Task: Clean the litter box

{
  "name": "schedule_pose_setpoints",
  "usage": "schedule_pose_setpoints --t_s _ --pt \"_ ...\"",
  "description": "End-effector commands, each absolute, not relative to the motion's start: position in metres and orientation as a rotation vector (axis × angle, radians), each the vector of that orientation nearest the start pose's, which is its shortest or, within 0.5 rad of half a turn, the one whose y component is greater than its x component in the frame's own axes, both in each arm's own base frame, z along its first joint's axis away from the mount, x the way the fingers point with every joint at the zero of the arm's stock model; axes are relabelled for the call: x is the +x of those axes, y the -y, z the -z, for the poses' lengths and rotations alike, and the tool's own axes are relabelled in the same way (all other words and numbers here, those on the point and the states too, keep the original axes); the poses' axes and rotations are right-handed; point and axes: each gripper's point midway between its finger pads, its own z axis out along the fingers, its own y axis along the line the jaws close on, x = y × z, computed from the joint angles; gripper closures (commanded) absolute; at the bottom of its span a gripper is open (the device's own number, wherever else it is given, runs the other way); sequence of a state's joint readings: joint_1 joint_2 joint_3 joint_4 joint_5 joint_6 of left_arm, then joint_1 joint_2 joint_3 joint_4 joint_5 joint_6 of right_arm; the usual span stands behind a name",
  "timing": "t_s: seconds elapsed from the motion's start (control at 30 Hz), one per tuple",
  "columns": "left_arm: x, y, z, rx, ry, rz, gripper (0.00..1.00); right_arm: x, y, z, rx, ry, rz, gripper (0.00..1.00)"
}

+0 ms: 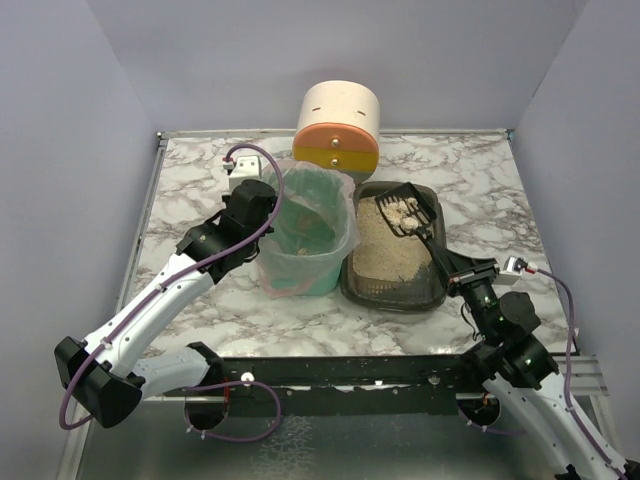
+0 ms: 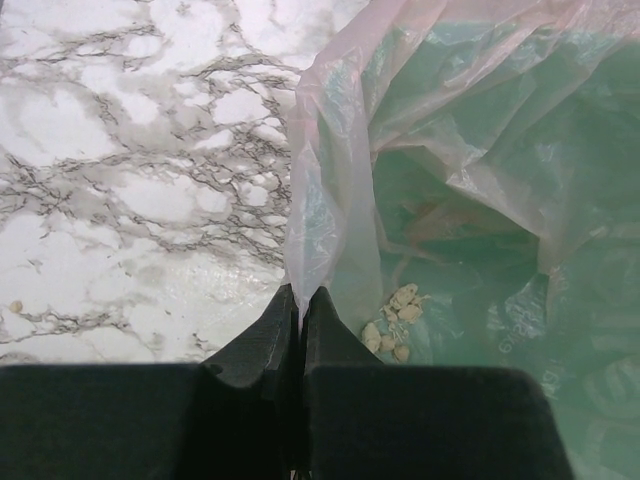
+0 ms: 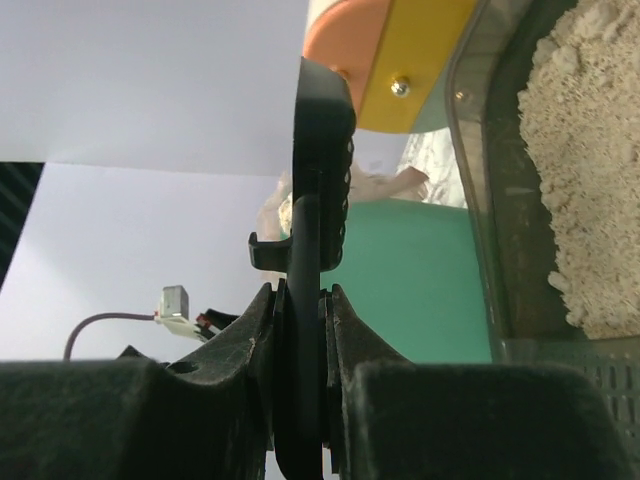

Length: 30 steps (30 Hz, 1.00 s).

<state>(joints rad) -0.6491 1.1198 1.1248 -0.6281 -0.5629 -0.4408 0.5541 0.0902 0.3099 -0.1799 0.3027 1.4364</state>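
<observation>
While the scoop sits loaded with pale clumps above the far end of the litter box, the step in hand is judged to be the transfer to the green bin on its left. The litter box lies right of centre on the marble table, its left wall just beside the bin.

Recommended practice: hold the scoop head level on lifting and let loose grains sift back over the tray. Clear both rims, then tip only once the scoop is above the middle of the bag liner, not its edge. Risk noted: a tilt during the crossing would spill onto the table or down the outside of the bag.

End effectors: the right gripper has its jaws clamped on the scoop handle, which stands edge-on between the fingers. The left gripper has its fingers pressed together, pinching the liner's rim on the bin's left side, apparently to hold the mouth open.
</observation>
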Motion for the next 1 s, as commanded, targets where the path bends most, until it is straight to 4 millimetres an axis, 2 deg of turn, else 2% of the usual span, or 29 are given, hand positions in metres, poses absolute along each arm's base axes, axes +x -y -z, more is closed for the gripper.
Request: schedule_pose_setpoints --t_s 0.0,0.03,0.1,0.13,0.17,0.23,0.27,0.3,0.33,0.37,0.43,0.47,0.5,0.53,0.57,0.6,0.67,0.73,0.77,0.8,0.87,0.9,0.97 --pt "0.284 0.155 -0.219 -0.042 -2.195 0.193 1.00 0.211 -0.095 -0.244 1.046 -1.403 -1.204 1.00" --pt "0.282 0.157 -0.217 -0.042 -2.206 0.211 1.00 0.210 -0.089 -0.243 1.086 -1.387 -1.191 1.00" --pt "0.279 0.162 -0.211 -0.034 -2.224 0.236 1.00 0.207 -0.114 -0.263 0.945 -1.340 -1.382 0.99" --pt "0.279 0.163 -0.209 -0.034 -2.232 0.243 1.00 0.206 -0.123 -0.262 0.935 -1.352 -1.439 1.00" --pt "0.278 0.166 -0.208 -0.031 -2.240 0.257 1.00 0.208 -0.118 -0.258 0.971 -1.372 -1.390 1.00" --pt "0.276 0.174 -0.206 -0.020 -2.252 0.304 1.00 0.212 -0.089 -0.250 1.064 -1.383 -1.185 1.00" --pt "0.275 0.177 -0.205 -0.015 -2.256 0.326 1.00 0.210 -0.090 -0.253 1.062 -1.372 -1.209 1.00" --pt "0.274 0.179 -0.204 -0.008 -2.258 0.340 1.00 0.209 -0.102 -0.264 0.991 -1.349 -1.300 1.00" --pt "0.273 0.179 -0.204 -0.006 -2.259 0.339 1.00 0.207 -0.117 -0.267 0.929 -1.357 -1.384 1.00" --pt "0.273 0.178 -0.204 -0.003 -2.258 0.331 1.00 0.207 -0.120 -0.262 0.942 -1.383 -1.386 1.00" --pt "0.273 0.173 -0.205 -0.005 -2.252 0.306 1.00 0.210 -0.094 -0.249 1.045 -1.406 -1.197 1.00" --pt "0.273 0.170 -0.206 -0.006 -2.245 0.296 1.00 0.209 -0.089 -0.245 1.086 -1.404 -1.186 1.00" --pt "0.272 0.167 -0.207 -0.006 -2.241 0.286 1.00 0.207 -0.099 -0.249 1.031 -1.406 -1.247 0.99" --pt "0.272 0.165 -0.207 -0.001 -2.241 0.271 0.95 0.204 -0.114 -0.262 0.945 -1.382 -1.356 0.99" --pt "0.271 0.162 -0.207 0.000 -2.243 0.252 0.89 0.201 -0.119 -0.272 0.912 -1.367 -1.409 0.99" --pt "0.271 0.159 -0.207 0.001 -2.245 0.234 0.88 0.201 -0.109 -0.273 0.941 -1.372 -1.337 0.99" --pt "0.271 0.156 -0.208 0.006 -2.246 0.214 0.84 0.204 -0.081 -0.251 1.086 -1.406 -1.143 1.00" --pt "0.270 0.154 -0.208 0.012 -2.243 0.203 0.78 0.198 -0.103 -0.279 0.920 -1.367 -1.299 1.00" --pt "0.269 0.152 -0.208 0.011 -2.241 0.194 0.74 0.196 -0.111 -0.286 0.870 -1.358 -1.356 1.00" --pt "0.269 0.150 -0.208 0.008 -2.238 0.184 0.71 0.198 -0.106 -0.283 0.899 -1.367 -1.311 0.99" --pt "0.269 0.147 -0.211 0.006 -2.230 0.175 0.65 0.201 -0.077 -0.265 1.045 -1.397 -1.124 1.00" --pt "0.269 0.146 -0.213 0.006 -2.224 0.174 0.61 0.199 -0.079 -0.268 1.051 -1.390 -1.153 0.99" --pt "0.270 0.144 -0.216 0.003 -2.214 0.160 0.52 0.195 -0.109 -0.285 0.896 -1.369 -1.345 0.99"
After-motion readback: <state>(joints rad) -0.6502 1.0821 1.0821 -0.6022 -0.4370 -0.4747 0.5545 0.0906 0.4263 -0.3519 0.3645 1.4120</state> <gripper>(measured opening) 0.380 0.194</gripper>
